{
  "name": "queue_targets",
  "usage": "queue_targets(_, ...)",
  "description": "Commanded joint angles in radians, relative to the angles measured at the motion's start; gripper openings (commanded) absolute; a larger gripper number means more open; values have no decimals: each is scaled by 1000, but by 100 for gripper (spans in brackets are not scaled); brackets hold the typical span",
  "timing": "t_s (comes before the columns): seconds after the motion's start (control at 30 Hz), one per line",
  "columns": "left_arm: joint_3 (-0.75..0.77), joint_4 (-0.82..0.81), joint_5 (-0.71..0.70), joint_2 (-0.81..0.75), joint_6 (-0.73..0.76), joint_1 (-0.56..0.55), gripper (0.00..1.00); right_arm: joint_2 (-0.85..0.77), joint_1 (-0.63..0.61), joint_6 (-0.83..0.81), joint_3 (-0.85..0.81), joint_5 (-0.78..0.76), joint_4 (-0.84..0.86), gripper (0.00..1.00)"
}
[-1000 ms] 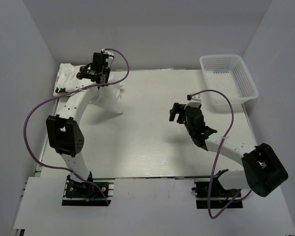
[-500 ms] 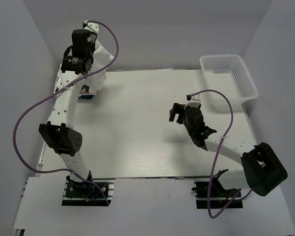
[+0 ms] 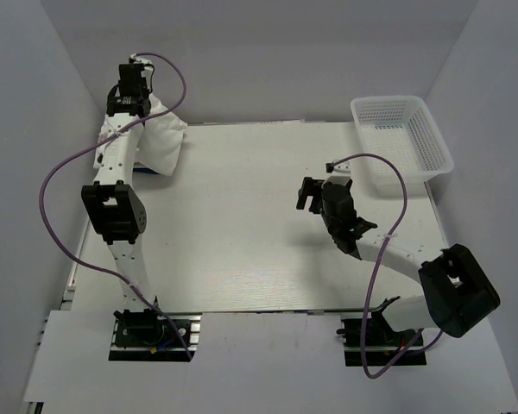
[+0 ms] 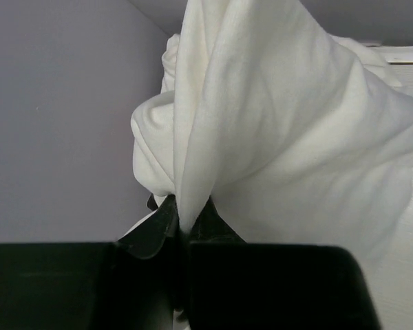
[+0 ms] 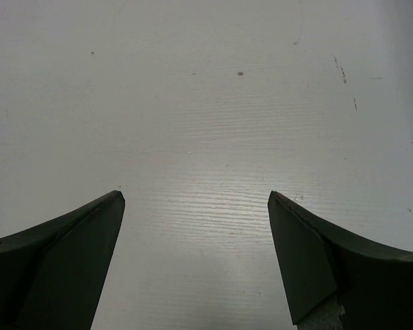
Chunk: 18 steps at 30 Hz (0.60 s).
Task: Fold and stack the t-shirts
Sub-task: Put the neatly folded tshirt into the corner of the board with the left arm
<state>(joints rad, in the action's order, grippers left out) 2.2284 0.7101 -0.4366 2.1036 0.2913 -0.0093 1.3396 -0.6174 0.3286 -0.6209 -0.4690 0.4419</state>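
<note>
One pale woodgrain table (image 3: 242,224) between grey walls (image 3: 34,129); left fingers (image 4: 155,230) clamp a white t-shirt (image 4: 282,137), right fingers (image 5: 69,254) apart.

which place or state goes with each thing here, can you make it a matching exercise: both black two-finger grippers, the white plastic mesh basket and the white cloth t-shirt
Things
1. left black two-finger gripper
2. right black two-finger gripper
3. white plastic mesh basket
4. white cloth t-shirt

Places or states
a. sits at the far right corner
b. open above the white tabletop
c. hangs bunched at the far left
d. shut on cloth

Pairs: 1-d, 2-b, 3-a, 4-c
</note>
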Motion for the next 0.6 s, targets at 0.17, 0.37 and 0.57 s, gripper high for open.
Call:
queue_targets(0.17,89,-161,4,82,-84,141,0,46,-2,-42,-77,-48,6,90)
queue_targets(0.37,117,-219,-19,188,-181,222,0,95,-2,-45,-109,-45,1,90)
queue_targets(0.57,129,-216,5,231,-225,241,53,135,-4,-36,-131,-26,0,90)
